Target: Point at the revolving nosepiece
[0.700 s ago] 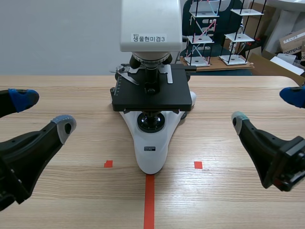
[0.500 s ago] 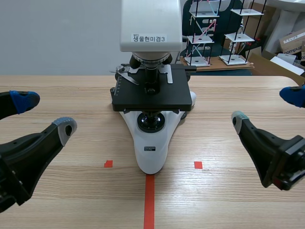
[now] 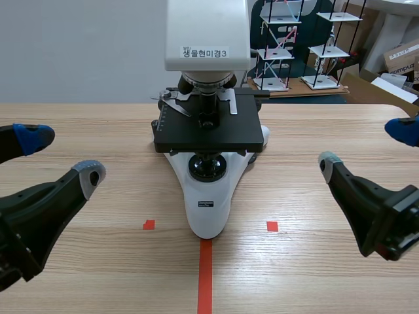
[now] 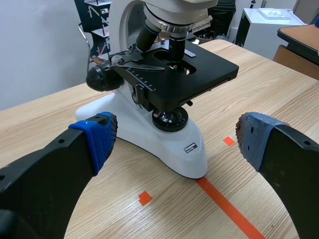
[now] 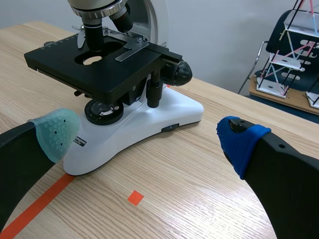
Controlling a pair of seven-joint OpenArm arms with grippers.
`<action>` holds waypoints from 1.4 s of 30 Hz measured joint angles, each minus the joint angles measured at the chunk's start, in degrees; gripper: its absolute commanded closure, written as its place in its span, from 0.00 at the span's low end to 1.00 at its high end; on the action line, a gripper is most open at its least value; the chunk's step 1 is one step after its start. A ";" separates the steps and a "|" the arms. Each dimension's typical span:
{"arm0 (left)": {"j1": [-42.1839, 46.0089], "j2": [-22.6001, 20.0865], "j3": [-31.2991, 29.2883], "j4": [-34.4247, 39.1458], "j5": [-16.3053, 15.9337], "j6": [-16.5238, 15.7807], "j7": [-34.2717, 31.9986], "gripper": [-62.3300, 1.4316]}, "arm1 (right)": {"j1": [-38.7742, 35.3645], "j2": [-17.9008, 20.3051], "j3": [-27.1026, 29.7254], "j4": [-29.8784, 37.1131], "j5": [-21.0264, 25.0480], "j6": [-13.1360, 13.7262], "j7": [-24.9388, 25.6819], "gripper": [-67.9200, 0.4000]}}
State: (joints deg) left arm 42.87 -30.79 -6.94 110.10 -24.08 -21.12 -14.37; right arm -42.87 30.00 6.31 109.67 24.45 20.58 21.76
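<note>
Revolving nosepiece (image 3: 208, 80) on the microscope (image 3: 206, 209), above its black stage (image 3: 209, 136).
Left gripper (image 3: 60, 154) and right gripper (image 3: 364, 145) both released, fingers spread wide; nosepiece lies ahead, between them.

Only thing I can properly read is the white label (image 3: 204, 52) on the microscope (image 3: 207, 26) head: 생물현미경3, with a tiny line above it that's too small to make out. The little black plate (image 3: 207, 203) on the base has print, unreadable. The cardboard box (image 3: 400, 57) far right shows "compu", cut off at the edge.
</note>
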 measured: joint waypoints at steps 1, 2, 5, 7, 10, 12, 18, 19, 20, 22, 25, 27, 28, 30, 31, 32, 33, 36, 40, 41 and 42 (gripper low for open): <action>0.00 0.00 0.00 0.00 0.00 0.00 0.00 0.18 | 0.00 0.00 0.00 0.00 0.00 0.00 0.00 0.11; 0.00 0.00 0.00 0.00 0.00 0.00 0.00 0.18 | 0.00 0.00 0.00 0.00 0.00 0.00 0.00 0.11; 0.00 0.00 0.00 0.00 0.00 0.00 0.00 0.18 | 0.00 0.00 0.00 0.00 0.00 0.00 0.00 0.11; 0.00 0.00 0.00 0.00 0.00 0.00 0.00 0.18 | 0.00 0.00 0.00 0.00 0.00 0.00 0.00 0.11; 0.00 0.00 0.00 0.00 0.00 0.00 0.00 0.18 | 0.00 0.00 0.00 0.00 0.00 0.00 0.00 0.11; 0.00 0.00 0.00 0.00 0.00 0.00 0.00 0.18 | 0.00 0.00 0.00 0.00 0.00 0.00 0.00 0.11; 0.00 0.00 0.00 0.00 0.00 0.00 0.00 0.18 | 0.00 0.00 0.00 0.00 0.00 0.00 0.90 0.11; 0.00 0.00 0.00 0.00 0.00 0.00 0.00 0.18 | 0.00 0.00 0.00 0.00 0.00 0.00 0.92 0.11; 0.00 0.00 0.00 0.00 0.00 0.00 0.00 0.18 | 0.00 0.00 0.00 0.00 0.00 0.00 0.90 0.11; 0.00 0.00 0.00 0.00 0.00 0.00 0.00 0.18 | 0.00 0.00 0.00 0.00 0.00 0.00 0.90 0.11; 0.00 0.00 0.00 0.00 0.00 0.00 0.00 0.18 | 0.00 0.00 0.00 0.00 0.00 0.00 0.90 0.11; 0.00 0.00 0.00 0.00 0.00 0.00 0.00 0.18 | 0.00 0.00 0.00 0.00 0.00 0.00 0.90 0.11; 0.00 0.00 0.00 0.00 0.00 0.00 0.00 0.18 | 0.00 0.00 0.00 0.00 0.00 0.00 0.90 0.11; 0.00 0.00 0.00 0.00 0.00 0.00 0.00 0.18 | 0.00 0.00 0.00 0.00 0.00 0.00 0.90 0.11; 0.00 0.00 0.00 0.00 0.00 0.00 0.00 0.18 | 0.00 0.00 0.00 0.00 0.00 0.00 0.90 0.11; 0.00 0.00 0.00 0.00 0.00 0.00 0.00 0.18 | 0.00 0.00 0.00 0.00 0.00 0.00 0.90 0.11; 0.00 0.00 0.00 0.00 0.00 0.00 0.00 0.18 | 0.00 0.00 0.00 0.00 0.00 0.00 0.90 0.11; 0.00 0.00 0.00 0.00 0.00 0.00 0.00 0.18 | 0.00 0.00 0.00 0.00 0.00 0.00 0.90 0.12; 0.00 0.00 0.00 0.00 0.00 0.00 0.00 0.18 | 0.02 0.00 0.00 0.00 -0.59 -0.04 0.87 0.69; 0.00 0.00 0.00 0.00 0.00 0.00 0.00 0.18 | 0.17 0.00 0.00 0.00 -1.84 -0.04 0.81 0.90; 0.00 0.00 0.00 0.00 0.00 0.00 0.00 0.18 | 0.50 0.00 0.00 0.00 -2.99 -0.02 0.31 1.00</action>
State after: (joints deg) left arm 42.87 -30.79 -6.94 110.10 -24.08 -21.12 -14.37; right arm -42.37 30.00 6.31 109.67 21.45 20.56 22.06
